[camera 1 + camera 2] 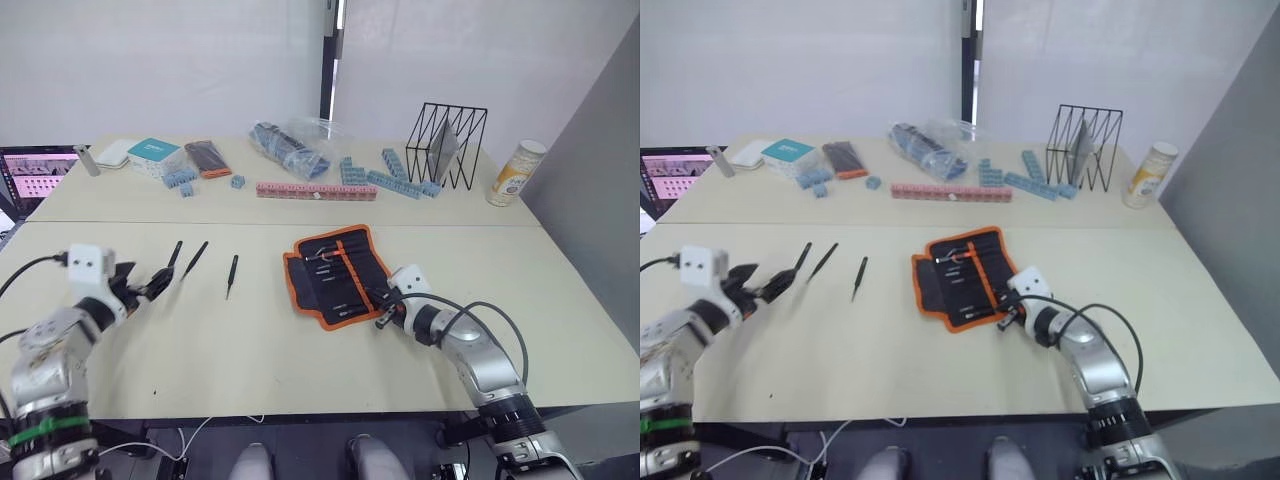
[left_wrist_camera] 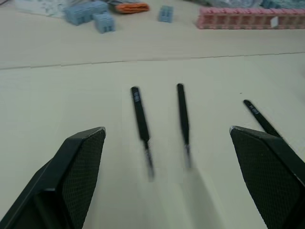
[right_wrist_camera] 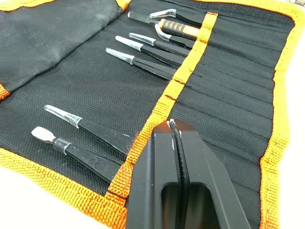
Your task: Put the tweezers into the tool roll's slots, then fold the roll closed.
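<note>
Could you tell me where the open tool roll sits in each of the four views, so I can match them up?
Left eye view: tool roll lies right of centre, the right gripper at its near edge.
Right eye view: just right of centre.
Left wrist view: not in it.
Right wrist view: spread across the frame.
Shared landmark: the roll's orange centre strip.

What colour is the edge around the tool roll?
Orange. The tool roll is black with orange trim, clearest in the right wrist view.
</note>
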{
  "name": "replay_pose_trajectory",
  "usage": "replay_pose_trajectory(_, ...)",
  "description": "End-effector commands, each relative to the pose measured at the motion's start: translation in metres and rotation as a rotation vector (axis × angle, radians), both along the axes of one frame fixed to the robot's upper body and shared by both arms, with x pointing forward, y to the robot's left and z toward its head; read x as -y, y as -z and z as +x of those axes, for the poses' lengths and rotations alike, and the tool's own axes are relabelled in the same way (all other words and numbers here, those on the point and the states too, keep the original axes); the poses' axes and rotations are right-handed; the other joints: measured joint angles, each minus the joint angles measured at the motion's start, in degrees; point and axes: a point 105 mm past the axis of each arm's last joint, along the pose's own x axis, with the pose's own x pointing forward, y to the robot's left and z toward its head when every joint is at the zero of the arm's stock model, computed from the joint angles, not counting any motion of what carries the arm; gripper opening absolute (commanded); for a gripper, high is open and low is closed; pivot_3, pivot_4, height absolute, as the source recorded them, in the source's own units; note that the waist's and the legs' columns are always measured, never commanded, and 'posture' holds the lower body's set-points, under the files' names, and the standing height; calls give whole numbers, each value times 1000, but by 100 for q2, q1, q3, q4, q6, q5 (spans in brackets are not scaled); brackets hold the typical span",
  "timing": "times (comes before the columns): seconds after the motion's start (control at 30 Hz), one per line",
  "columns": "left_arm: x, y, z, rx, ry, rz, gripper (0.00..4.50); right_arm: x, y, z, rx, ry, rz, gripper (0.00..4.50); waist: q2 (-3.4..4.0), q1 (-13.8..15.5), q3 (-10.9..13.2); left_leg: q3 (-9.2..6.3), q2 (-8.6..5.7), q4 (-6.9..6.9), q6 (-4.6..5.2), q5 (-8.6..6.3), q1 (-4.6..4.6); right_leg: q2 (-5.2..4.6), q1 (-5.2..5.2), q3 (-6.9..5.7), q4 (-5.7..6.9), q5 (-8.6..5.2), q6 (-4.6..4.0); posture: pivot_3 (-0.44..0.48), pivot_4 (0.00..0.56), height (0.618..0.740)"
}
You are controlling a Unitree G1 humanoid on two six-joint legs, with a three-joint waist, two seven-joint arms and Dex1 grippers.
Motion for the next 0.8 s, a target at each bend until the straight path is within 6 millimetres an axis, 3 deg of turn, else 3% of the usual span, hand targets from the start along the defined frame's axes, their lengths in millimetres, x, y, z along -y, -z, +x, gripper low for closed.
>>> replay_pose_trajectory(0.03,-8,0,-20,38,-61,21,4436,10,39,-9,-137,13,-66,0,-17,-4,-11,1,0,0,0,0,1,0,-2,0,0,-1,-1,0,150,737)
replay_pose_trajectory(0.23,-20,26,-48,10,-144,52,4436,7,40,-9,-142,-3,-69,0,-38,17,-31,7,6,-3,-43,-26,10,0,-2,-2,-7,-10,-17,0,150,737)
replay_pose_trajectory(0.43,-25,31,-51,18,-166,44,4436,6,40,-9,-144,-10,-70,0,-38,17,-33,11,7,-4,-47,-29,12,-3,-6,-2,-19,-14,-22,0,150,737)
replay_pose_trajectory(0.67,-20,17,-28,39,-106,53,4436,6,39,-10,-146,-9,-68,0,-39,25,-33,13,8,-10,-48,-30,10,-2,-11,-3,-20,-15,-24,0,150,737)
replay_pose_trajectory(0.8,-8,2,5,49,-94,37,4436,6,38,-11,-143,-2,-65,0,-44,60,-36,13,7,-9,-48,-30,9,-2,-8,-4,-22,-15,-24,0,150,737)
